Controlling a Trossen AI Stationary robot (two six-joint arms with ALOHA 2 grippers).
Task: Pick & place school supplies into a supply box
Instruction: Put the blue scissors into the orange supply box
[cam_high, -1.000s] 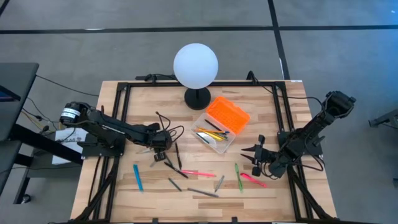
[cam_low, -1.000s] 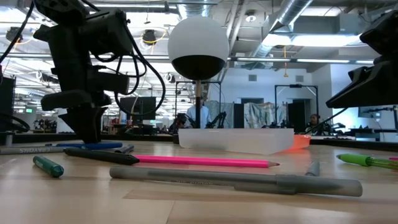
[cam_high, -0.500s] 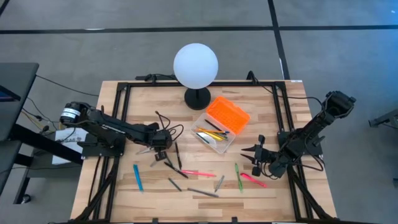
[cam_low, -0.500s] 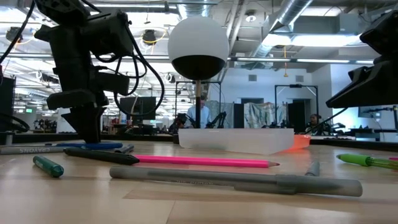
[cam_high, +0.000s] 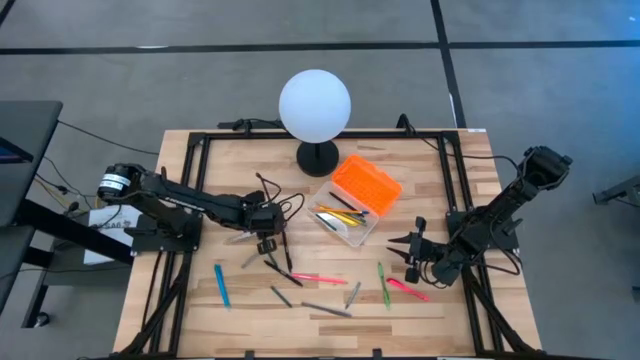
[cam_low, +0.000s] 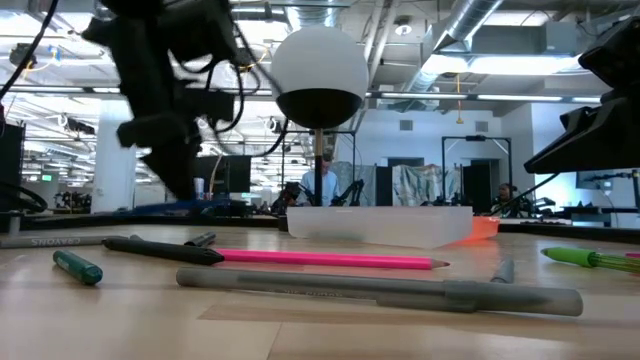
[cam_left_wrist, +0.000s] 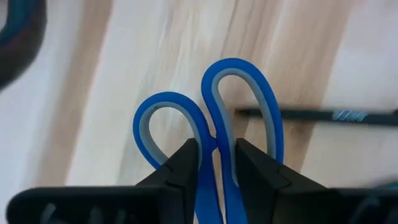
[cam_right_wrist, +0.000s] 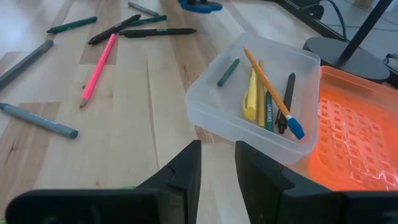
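Observation:
My left gripper (cam_high: 266, 238) is left of the supply box and shut on the small blue-handled scissors (cam_left_wrist: 211, 112). The supply box has a clear body (cam_high: 345, 224) with several pens and pencils inside, and its orange ribbed lid (cam_high: 366, 184) lies open on the far side. Loose supplies lie on the near half of the table: a blue marker (cam_high: 221, 284), a pink pencil (cam_high: 318, 278), a grey pen (cam_high: 327, 309) and a green pen (cam_high: 383, 284). My right gripper (cam_high: 408, 258) waits near the box's right side with a narrow gap between its fingers and touches nothing. My left gripper pinches the scissors between its two fingers at the place where the two blue handle loops join (cam_left_wrist: 215, 146). The loops stick out beyond the fingertips. The blades are hidden behind the fingers. In the low view a blurred blue shape (cam_low: 185, 208) sits above the table top, lifted clear.
A white globe lamp (cam_high: 315, 105) on a black base stands at the far middle of the table, just beyond the box. Black cables trail from the left arm. A black frame runs along the table's left, right and far sides. A black pen (cam_high: 287, 248) lies beside the left gripper.
My left gripper has risen and moved toward the table's right, toward the supply box, staying shut. The scissors have come up with it off the table. The right arm has kept still.

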